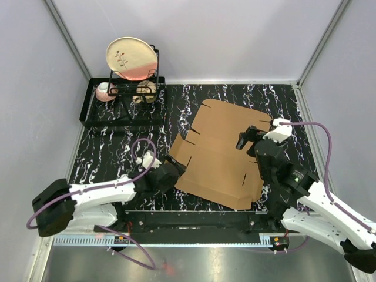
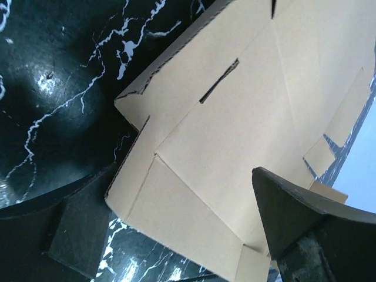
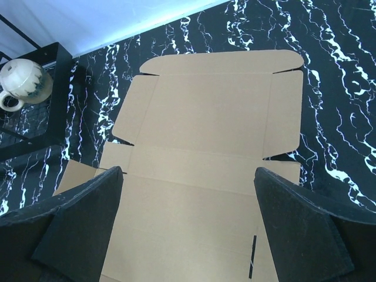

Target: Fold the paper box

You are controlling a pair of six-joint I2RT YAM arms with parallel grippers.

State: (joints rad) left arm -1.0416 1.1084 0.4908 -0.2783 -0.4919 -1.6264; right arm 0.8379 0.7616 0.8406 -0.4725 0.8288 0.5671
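The paper box (image 1: pixel 217 150) is a flat brown die-cut cardboard sheet with flaps and slits, lying on the black marbled table (image 1: pixel 117 153). My left gripper (image 1: pixel 178 169) is low at the sheet's near-left edge. In the left wrist view it (image 2: pixel 182 176) is open, with a corner flap of the box (image 2: pixel 235 117) lying between its fingers (image 2: pixel 305 223). My right gripper (image 1: pixel 248 141) hovers over the sheet's right part. In the right wrist view it (image 3: pixel 188 173) is open and empty, with the box (image 3: pixel 211 117) spread below it.
A black wire dish rack (image 1: pixel 97 114) stands at the back left. It holds a cream and pink plate (image 1: pixel 131 57), a pink cup (image 1: pixel 106 91) and a mug. A cup (image 3: pixel 23 82) also shows in the right wrist view. White walls enclose the table.
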